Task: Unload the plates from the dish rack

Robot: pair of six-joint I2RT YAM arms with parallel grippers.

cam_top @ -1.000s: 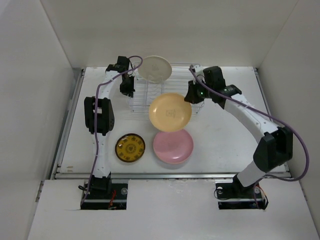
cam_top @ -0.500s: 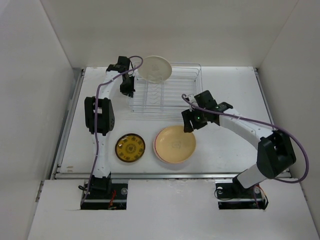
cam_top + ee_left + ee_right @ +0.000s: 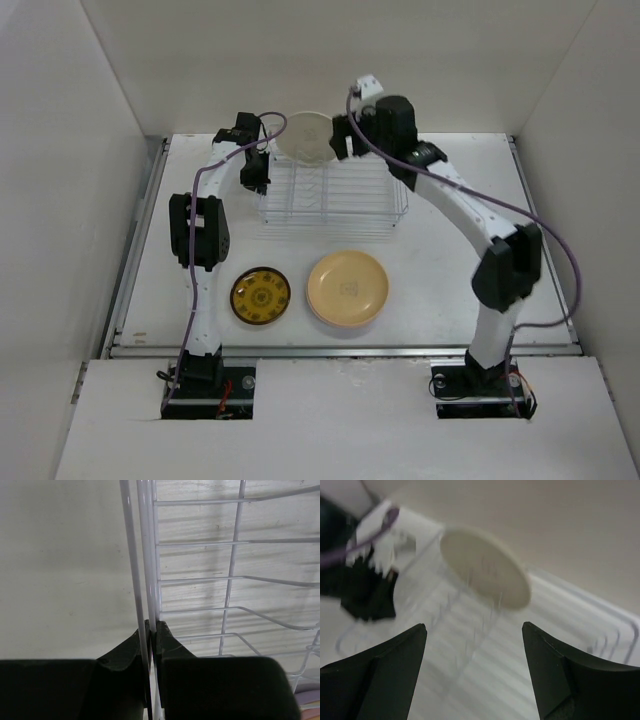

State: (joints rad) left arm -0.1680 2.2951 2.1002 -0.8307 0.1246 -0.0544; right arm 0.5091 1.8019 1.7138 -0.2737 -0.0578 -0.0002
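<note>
**R arm squared up on racked plate, L arm pins the rack**

Left end effector point(image 3: 151, 630) is nearly closed on an upright wire at the left end of the dish rack point(image 3: 330, 190), nothing else in its grip. Prob. reason: rack is light wire, so a clamp on one end stops it sliding or tipping when a plate gets pulled out.

Right end effector point(image 3: 474, 630) is spread wide and holds nothing. It hangs above the rack's rear edge, fingers either side of the pale plate point(image 3: 485, 567) in its wrist view, apart from it. That plate stands on edge, tilted, in the dividers at the rack's rear-left corner, the only one I can see racked. Wrist view is blurred, so exact slot unclear.

Already out on the surface point(image 3: 450, 260), in front of the rack: tan plate point(image 3: 348, 288) lying flat, and the small patterned amber plate point(image 3: 260, 295) just left of it, not touching. Both sit near the front edge, clear of the rack, which leaves both arms room to work.

Judgement: task well along. Next step needs jaws lowered over the pale plate's top rim, a pinch across its thin edge, then a straight lift so it doesn't snag the dividers. Risk: smooth rim slipping out.
</note>
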